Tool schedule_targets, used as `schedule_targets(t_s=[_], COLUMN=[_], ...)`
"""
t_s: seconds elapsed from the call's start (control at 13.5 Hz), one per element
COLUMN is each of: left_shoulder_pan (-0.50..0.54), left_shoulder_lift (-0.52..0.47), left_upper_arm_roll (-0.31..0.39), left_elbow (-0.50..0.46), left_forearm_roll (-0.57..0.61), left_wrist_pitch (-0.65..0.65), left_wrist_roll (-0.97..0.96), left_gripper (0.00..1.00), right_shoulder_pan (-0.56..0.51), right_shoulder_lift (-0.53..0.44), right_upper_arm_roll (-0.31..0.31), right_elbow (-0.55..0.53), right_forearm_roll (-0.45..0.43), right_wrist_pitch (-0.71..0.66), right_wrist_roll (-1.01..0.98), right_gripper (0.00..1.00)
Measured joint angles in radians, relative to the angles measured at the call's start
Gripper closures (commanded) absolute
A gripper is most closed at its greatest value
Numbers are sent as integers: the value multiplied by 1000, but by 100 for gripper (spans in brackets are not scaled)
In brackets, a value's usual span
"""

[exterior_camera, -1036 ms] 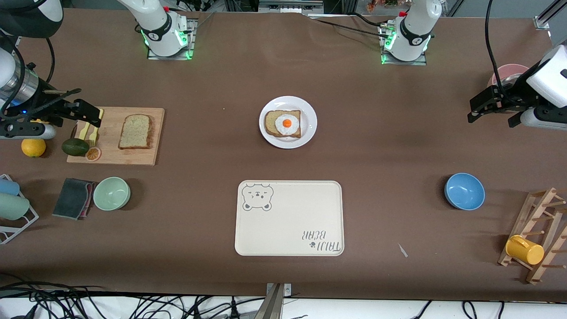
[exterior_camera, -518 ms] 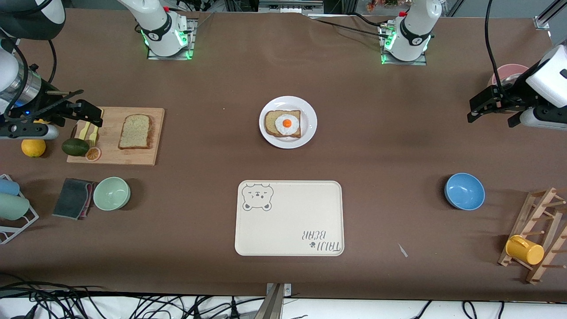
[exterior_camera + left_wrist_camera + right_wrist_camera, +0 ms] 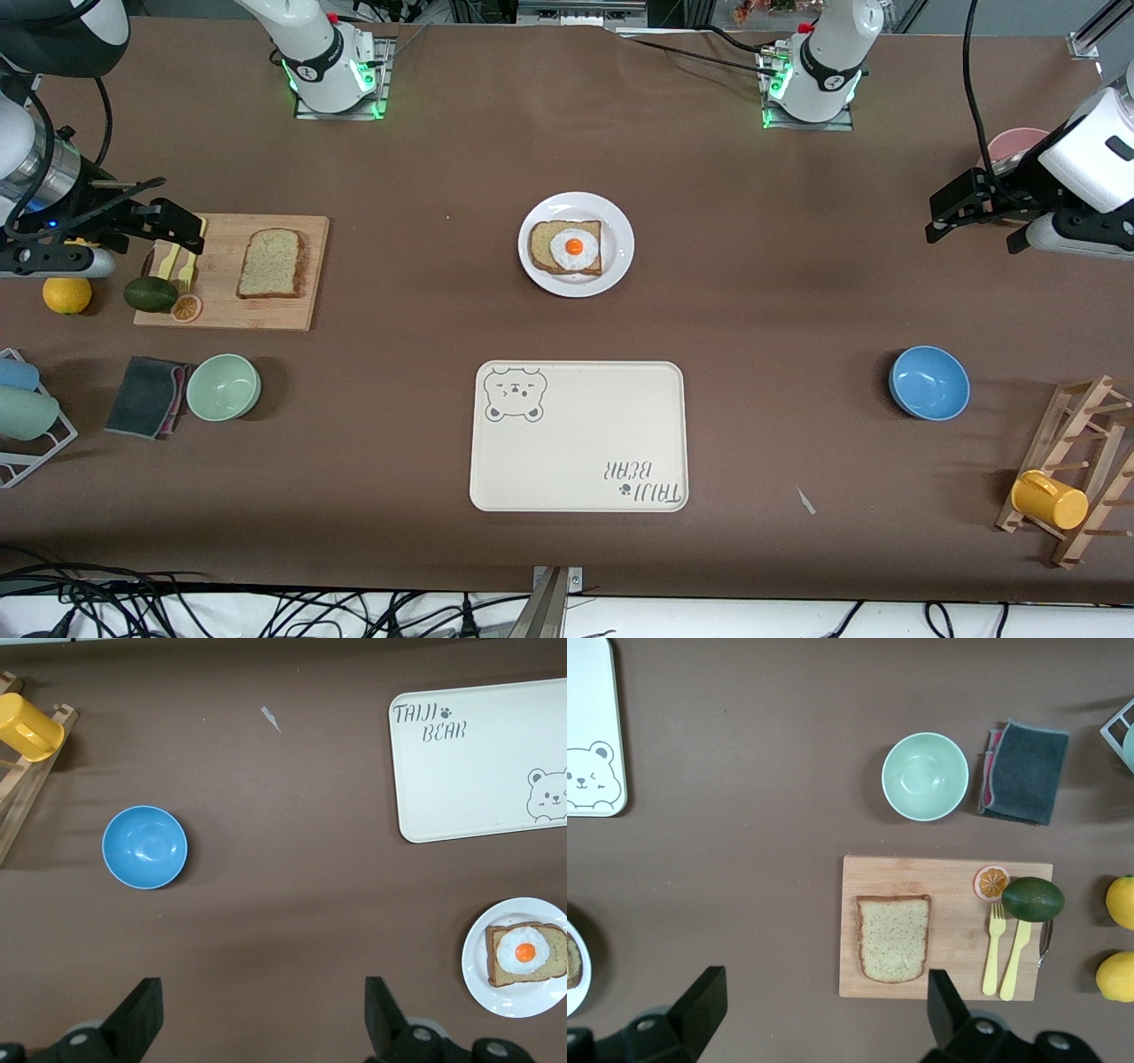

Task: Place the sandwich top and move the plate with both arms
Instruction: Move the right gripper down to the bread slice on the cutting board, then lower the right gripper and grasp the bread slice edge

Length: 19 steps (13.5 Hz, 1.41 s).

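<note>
Hanging up in the air with its two fingers spread wide and nothing between them, the right gripper (image 3: 182, 232) is sitting over the end of the wooden board (image 3: 314, 266) where the yellow fork and knife (image 3: 177, 266) are lying. The sandwich top (image 3: 272, 262) is resting flat on the same board, just beside this claw, toward the middle of the table. A green avocado (image 3: 150, 293) and a little orange slice (image 3: 186, 307) are lying at the board's edge, close under the claw.

The left gripper (image 3: 946, 213) is also spread wide and holding nothing. It is hanging over the bare brown table (image 3: 797, 266) at the left arm's end, with a pink bowl (image 3: 1014, 146) close by. The blue bowl (image 3: 928, 382) is sitting near it, closer to the front camera.

The plate (image 3: 620, 235) is sitting in the middle of the table, well apart from both claws. It is holding the bread with the fried egg (image 3: 567, 247). The cream bear tray (image 3: 578, 435) is lying near the plate, closer to the front camera.
</note>
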Motion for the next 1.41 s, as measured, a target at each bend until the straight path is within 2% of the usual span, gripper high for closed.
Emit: schedule_targets(t_s=[0.96, 1.11, 1.41], left_shoulder_pan=[0, 1, 24], left_shoulder_lift=[0, 0, 0], left_upper_arm_roll=[-22, -22, -3], left_elbow=[5, 5, 5], left_forearm_roll=[0, 0, 0], left_wrist_pitch=[-6, -19, -28], left_wrist_roll=[0, 0, -1], left_gripper=[0, 0, 0], right_shoulder_pan=[15, 15, 14], right_shoulder_lift=[13, 14, 21], right_upper_arm_roll=[1, 1, -4], right_elbow=[-31, -85, -298], right_forearm_roll=[0, -1, -11], right_wrist_pitch=[44, 86, 201], right_wrist_roll=[2, 2, 3], right_gripper=[1, 1, 1])
